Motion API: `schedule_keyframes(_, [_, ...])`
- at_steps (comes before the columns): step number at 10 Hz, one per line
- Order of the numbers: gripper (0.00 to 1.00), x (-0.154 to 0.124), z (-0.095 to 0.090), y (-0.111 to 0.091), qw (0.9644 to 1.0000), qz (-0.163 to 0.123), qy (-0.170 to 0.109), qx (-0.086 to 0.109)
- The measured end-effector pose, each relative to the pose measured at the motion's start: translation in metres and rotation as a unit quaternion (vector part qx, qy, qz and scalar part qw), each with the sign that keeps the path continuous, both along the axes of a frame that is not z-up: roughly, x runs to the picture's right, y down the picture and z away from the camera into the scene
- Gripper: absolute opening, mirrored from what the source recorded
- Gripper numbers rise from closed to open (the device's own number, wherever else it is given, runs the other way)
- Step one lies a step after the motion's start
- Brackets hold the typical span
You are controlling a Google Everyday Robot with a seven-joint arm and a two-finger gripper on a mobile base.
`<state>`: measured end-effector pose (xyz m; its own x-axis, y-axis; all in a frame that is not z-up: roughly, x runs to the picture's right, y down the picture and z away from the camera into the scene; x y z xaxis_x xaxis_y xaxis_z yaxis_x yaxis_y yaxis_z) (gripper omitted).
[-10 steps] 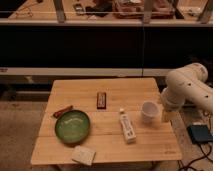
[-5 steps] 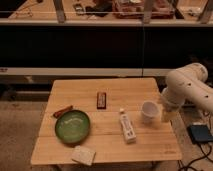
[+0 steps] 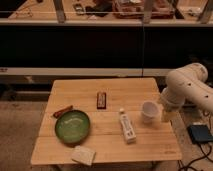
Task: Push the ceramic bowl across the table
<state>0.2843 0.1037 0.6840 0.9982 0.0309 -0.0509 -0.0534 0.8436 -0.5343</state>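
While the wide, shallow green glazed ceramic bowl (image 3: 73,126) sits on the front-left part of the light wooden plank counter (image 3: 120,86), the robot's gripper (image 3: 167,115) hangs just off the counter's right edge, under the bulky white arm (image 3: 187,92); I cannot tell whether its jaws are apart or together. The arm is probably held out there so it stays clear of the small white cup (image 3: 149,111) at the counter's right side and the white tube (image 3: 127,127) lying mid-counter, both of which stand between it and the bowl. The push looks not yet begun.
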Motion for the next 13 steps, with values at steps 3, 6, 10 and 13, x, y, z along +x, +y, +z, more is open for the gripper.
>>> schedule_keyframes(3, [0.65, -0.043, 0.006, -0.022, 0.9997, 0.000, -0.020, 0.013])
schedule_keyframes(6, [0.65, -0.184, 0.004, -0.070, 0.9903, -0.039, -0.126, 0.045])
schedule_keyframes(10, [0.65, -0.310, 0.002, -0.080, 0.9690, -0.047, -0.242, 0.021])
schedule_keyframes(13, [0.65, -0.310, 0.001, -0.080, 0.9688, -0.049, -0.242, 0.021])
